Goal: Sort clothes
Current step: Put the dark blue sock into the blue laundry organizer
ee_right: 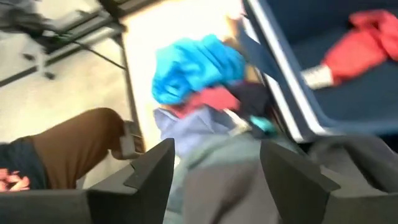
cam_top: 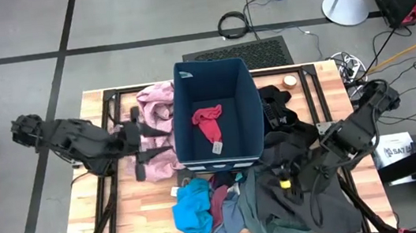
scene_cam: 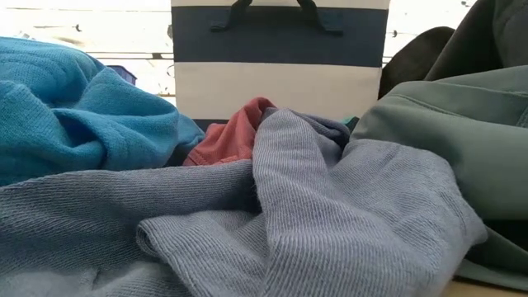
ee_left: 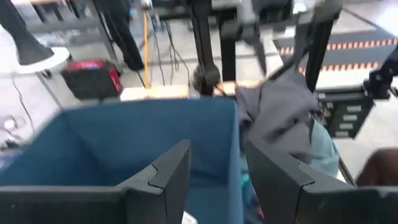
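The navy bin (cam_top: 246, 88) stands at the table's middle with a red piece (cam_top: 209, 122) on its floor. A dusty-pink garment (cam_top: 155, 111) lies left of it, and my left gripper (cam_top: 138, 139) hangs open above that, pointing at the bin's wall (ee_left: 124, 143). Along the near edge lie a bright-blue piece (cam_top: 193, 206), a blue-grey knit (scene_cam: 330, 206), a grey-green garment (cam_top: 271, 208) and dark grey cloth (cam_top: 325, 197). A black garment (cam_top: 277, 106) lies right of the bin. My right gripper (cam_top: 293, 176) hovers open over the dark clothes (ee_right: 217, 186), holding nothing.
The bin's tall walls (ee_right: 280, 93) stand between the two arms. A dark red piece (cam_top: 220, 198) lies beside the blue one. Bare wood (cam_top: 118, 223) shows at the near left. Black frame rails (cam_top: 318, 91) run along the table's sides.
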